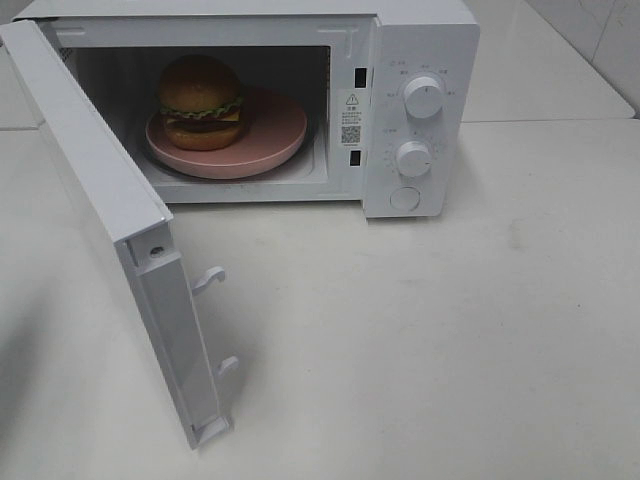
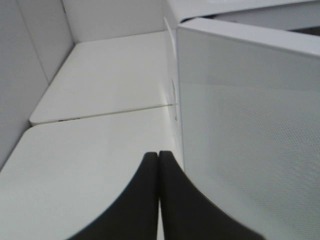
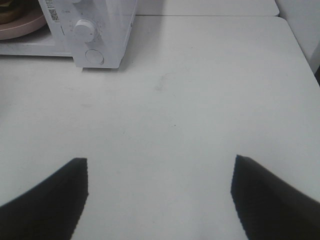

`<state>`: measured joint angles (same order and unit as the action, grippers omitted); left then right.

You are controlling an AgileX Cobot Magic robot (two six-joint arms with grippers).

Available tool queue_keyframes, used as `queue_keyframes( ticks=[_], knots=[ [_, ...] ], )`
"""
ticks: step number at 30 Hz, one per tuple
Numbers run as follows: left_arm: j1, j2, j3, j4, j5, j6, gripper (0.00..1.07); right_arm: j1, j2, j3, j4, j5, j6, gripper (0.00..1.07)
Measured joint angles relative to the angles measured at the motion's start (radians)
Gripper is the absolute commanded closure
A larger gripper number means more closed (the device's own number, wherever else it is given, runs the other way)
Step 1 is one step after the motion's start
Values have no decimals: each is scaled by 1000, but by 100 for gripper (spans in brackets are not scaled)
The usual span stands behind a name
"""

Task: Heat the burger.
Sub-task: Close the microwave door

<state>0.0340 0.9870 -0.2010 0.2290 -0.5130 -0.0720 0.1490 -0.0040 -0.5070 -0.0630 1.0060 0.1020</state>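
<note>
Burger (image 1: 201,100) on pink plate (image 1: 275,135) inside microwave (image 1: 420,40) — door (image 1: 90,170) wide open

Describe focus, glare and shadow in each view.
Exterior high: sharp, even light, glossy golden-bun burger shaded inside the white box microwave. Left wrist: shut black left claw blurred, white mesh door soft. Right wrist: open black right claw blurred, white tabletop sharp.

Burger (image 1: 200,102): glossy golden-brown domed bun, frilly green lettuce, dark patty, yellow cheese corner poking out.
Pose: upright, layers stacked whole.
Place: on the left part of the pink plate (image 1: 278,130), inside the microwave (image 1: 425,35) cavity.
Right wrist view: only a brown sliver, probably its lower bun.
</note>
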Motion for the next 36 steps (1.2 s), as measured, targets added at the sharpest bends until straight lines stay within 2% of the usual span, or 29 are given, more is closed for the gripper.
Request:
queue_keyframes(
  ticks=[1,2,4,6,7,8,10,14,19,21,22,23,24,25,26,29,31,32,34,36],
  knots=[
    [0,24,0,31,-18,-24,107,0,0,0,0,0,0,31],
    [0,24,0,31,-18,-24,107,0,0,0,0,0,0,31],
    [0,132,0,149,-132,-111,107,0,0,0,0,0,0,31],
    [0,158,0,176,-168,-124,107,0,0,0,0,0,0,31],
    [0,203,0,240,-239,-148,107,0,0,0,0,0,0,31],
    [0,203,0,240,-239,-148,107,0,0,0,0,0,0,31],
    [0,267,-1,299,-323,-159,107,0,0,0,0,0,0,31],
    [-3,325,-2,318,-388,-167,107,0,0,0,0,0,0,31],
    [-77,396,-9,312,-416,-167,107,0,0,0,0,0,0,31],
    [-146,431,-16,260,-426,-145,107,0,0,0,0,0,0,31],
    [-146,431,-16,260,-426,-145,107,0,0,0,0,0,0,31],
    [-194,451,-16,207,-430,-124,107,0,0,0,0,0,0,31],
    [-194,451,-16,207,-430,-124,107,0,0,0,0,0,0,31],
    [-219,462,-16,175,-432,-112,107,0,0,0,0,0,0,31],
    [-262,480,-16,98,-432,-86,107,0,0,0,0,0,0,31],
    [-287,489,-16,60,-434,-72,107,0,0,0,0,0,0,31],
    [-378,524,-19,-64,-458,-20,107,0,0,0,0,0,0,31],
    [-378,524,-19,-64,-458,-20,107,0,0,0,0,0,0,31],
    [-437,552,-41,-158,-467,-3,107,0,0,0,0,0,0,31],
    [-452,564,-51,-178,-468,0,107,0,0,0,0,0,0,31]
  ],
)
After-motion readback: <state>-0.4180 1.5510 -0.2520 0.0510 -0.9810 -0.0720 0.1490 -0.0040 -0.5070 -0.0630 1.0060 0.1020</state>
